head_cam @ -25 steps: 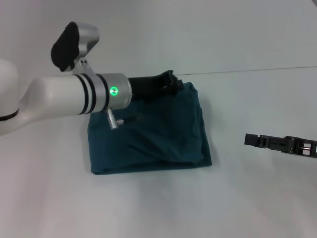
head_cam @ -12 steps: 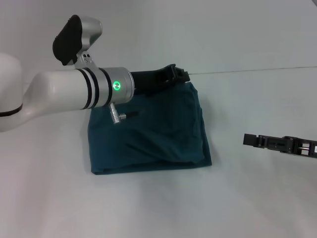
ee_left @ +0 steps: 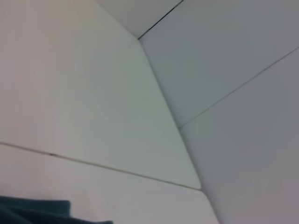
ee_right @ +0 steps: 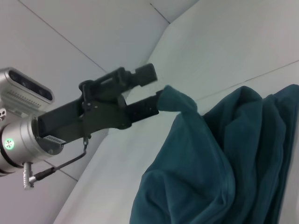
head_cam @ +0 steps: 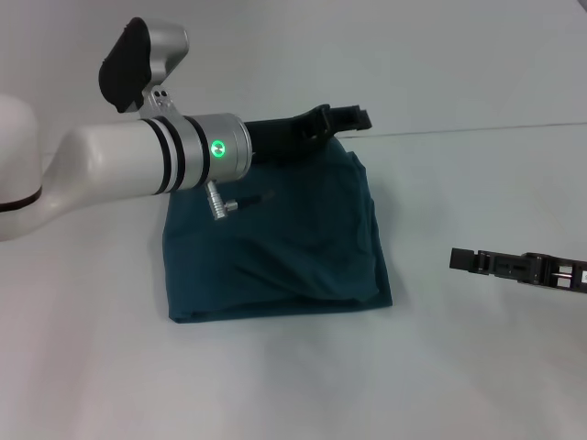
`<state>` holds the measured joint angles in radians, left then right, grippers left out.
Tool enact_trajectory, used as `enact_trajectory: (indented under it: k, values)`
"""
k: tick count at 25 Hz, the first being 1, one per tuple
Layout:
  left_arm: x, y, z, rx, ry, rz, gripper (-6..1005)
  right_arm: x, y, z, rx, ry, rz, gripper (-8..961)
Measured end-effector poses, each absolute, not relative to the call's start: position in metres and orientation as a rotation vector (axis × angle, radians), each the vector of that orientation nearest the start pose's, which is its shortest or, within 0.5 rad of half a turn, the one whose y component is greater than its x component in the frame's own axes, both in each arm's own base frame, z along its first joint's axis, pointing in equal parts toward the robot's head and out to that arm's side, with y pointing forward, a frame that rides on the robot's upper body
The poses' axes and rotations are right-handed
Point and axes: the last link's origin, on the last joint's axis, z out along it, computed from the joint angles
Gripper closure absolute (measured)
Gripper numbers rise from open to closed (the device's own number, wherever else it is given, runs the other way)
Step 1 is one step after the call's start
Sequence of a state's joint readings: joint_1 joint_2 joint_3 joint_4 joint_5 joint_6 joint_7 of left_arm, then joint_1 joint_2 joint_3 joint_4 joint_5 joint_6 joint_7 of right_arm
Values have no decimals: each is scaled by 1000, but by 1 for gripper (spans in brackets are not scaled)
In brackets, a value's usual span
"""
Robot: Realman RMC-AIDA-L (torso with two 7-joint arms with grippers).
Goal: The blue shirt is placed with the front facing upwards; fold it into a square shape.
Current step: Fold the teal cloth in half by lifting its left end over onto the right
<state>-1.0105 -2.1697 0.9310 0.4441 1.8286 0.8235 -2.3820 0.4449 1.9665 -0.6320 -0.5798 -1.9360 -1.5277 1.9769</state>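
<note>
Teal cloth of the blue shirt (head_cam: 275,243), folded mid-table, lies just below the left gripper (head_cam: 353,119), spread at its far edge, nearer than the right gripper (head_cam: 468,259), state unclear.

A plain white counter (head_cam: 303,385) fills the head view, matte and evenly lit, with soft shadows only; a thin dark seam (head_cam: 477,130) runs across its far part, from the middle toward the right edge; beyond it the surface continues pale grey-white; in the left wrist view, white wall panels (ee_left: 224,56) meet at thin dark joints (ee_left: 159,21), and a fine line (ee_left: 93,165) crosses the lower surface.
</note>
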Motion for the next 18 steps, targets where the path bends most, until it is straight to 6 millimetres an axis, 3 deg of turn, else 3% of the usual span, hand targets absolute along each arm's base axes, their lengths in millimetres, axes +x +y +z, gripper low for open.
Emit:
enact_trajectory:
  k: [6,11,18]
  values:
    - [-102,448,-76,-2276,-1607,-906,315,316,319,44,-2300,1553,847,69]
    - [-114,450,-73,-2243,-1639,-848,88,316,319,45,-2299,1553,845,70]
    - [-129,451,-69,-2176,-1649,-815,48,317,320,46,-2297,1552,843,70]
